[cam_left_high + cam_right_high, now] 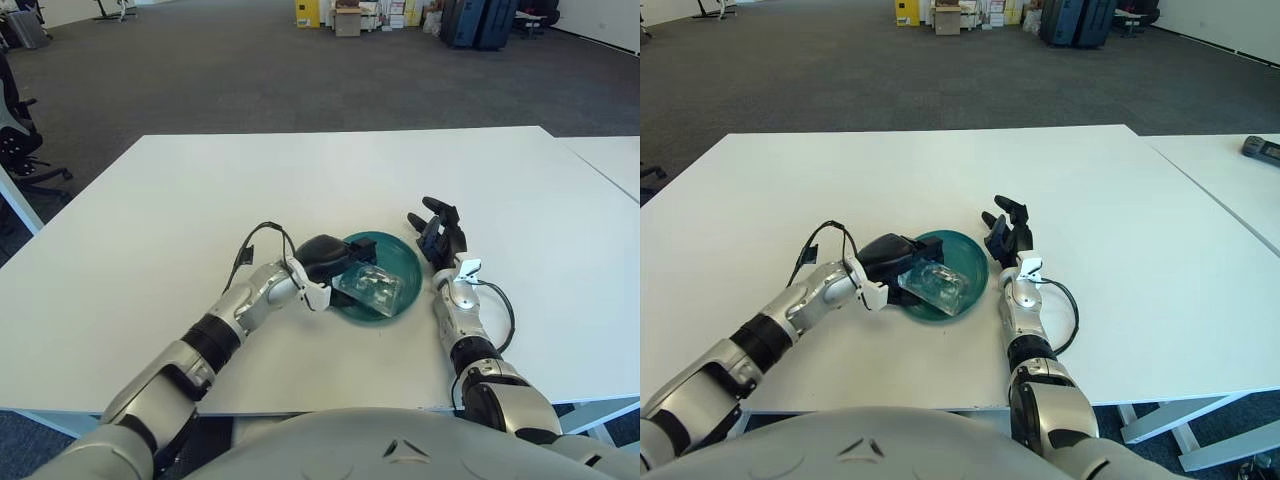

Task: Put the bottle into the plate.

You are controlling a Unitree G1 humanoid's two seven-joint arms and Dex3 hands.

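A teal plate [398, 256] sits on the white table near its front edge. A clear plastic bottle [370, 287] lies on its side inside the plate, toward the near rim. My left hand [350, 266] reaches in from the left, over the plate's left rim, with its dark fingers curled on the bottle's left end. My right hand [438, 234] shows just right of the plate, fingers spread upward, holding nothing.
The white table [200, 200] stretches wide to the left and back. A second table [1240, 170] adjoins on the right, with a dark device [1262, 148] on it. An office chair [20, 140] stands beyond the left edge.
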